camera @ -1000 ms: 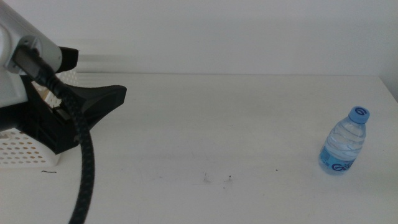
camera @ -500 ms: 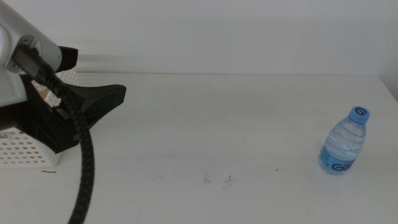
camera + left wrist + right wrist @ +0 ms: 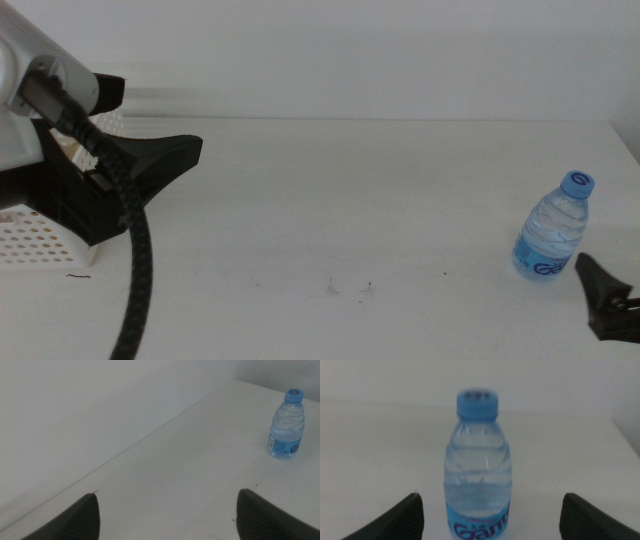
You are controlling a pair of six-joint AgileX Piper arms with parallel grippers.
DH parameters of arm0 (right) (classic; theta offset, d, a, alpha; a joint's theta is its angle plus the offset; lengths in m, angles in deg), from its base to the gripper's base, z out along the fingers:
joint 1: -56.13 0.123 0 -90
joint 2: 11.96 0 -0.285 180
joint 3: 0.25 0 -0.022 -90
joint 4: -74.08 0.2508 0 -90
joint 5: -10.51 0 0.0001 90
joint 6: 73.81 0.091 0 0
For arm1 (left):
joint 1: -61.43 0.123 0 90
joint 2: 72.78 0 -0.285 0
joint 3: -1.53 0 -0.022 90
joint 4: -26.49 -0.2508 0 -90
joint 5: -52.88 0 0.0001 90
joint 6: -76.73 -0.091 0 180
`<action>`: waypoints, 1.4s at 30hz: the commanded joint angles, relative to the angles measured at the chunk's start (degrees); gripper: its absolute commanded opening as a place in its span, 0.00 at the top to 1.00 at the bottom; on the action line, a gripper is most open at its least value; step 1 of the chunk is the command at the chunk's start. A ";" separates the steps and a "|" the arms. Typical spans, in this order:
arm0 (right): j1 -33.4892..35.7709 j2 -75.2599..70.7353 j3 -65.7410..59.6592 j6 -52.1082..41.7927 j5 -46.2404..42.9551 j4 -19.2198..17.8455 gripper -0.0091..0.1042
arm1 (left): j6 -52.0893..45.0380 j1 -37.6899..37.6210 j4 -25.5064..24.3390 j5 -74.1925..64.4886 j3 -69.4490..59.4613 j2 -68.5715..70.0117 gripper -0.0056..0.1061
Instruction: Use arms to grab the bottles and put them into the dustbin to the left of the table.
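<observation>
One small clear plastic water bottle with a blue cap [image 3: 554, 228] stands upright near the right edge of the plain white surface [image 3: 360, 200]. The right gripper [image 3: 490, 525] sits just on the near side of it, jaws spread wide, wider than the bottle, and touching nothing; the bottle shows between them but not yet within their reach. The left gripper [image 3: 167, 520] hangs at the far left over the white perforated plastic basket [image 3: 35, 240], jaws wide apart and empty, well apart from the bottle.
</observation>
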 commanded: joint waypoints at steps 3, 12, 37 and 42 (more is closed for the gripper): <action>-0.46 13.83 -0.20 -4.89 -13.51 -0.18 0.21 | -0.01 -0.33 0.31 0.72 -0.01 0.16 0.11; -0.42 28.40 11.61 -4.99 -14.21 -2.32 0.21 | -0.01 -0.33 0.31 0.72 -0.01 0.16 0.11; 24.05 44.46 59.29 0.33 11.34 -8.63 0.94 | -0.01 -0.33 0.07 0.79 -0.01 0.16 0.11; 29.09 55.62 76.40 9.14 15.85 -14.22 0.94 | -0.01 -0.33 0.07 0.79 -0.01 0.16 0.11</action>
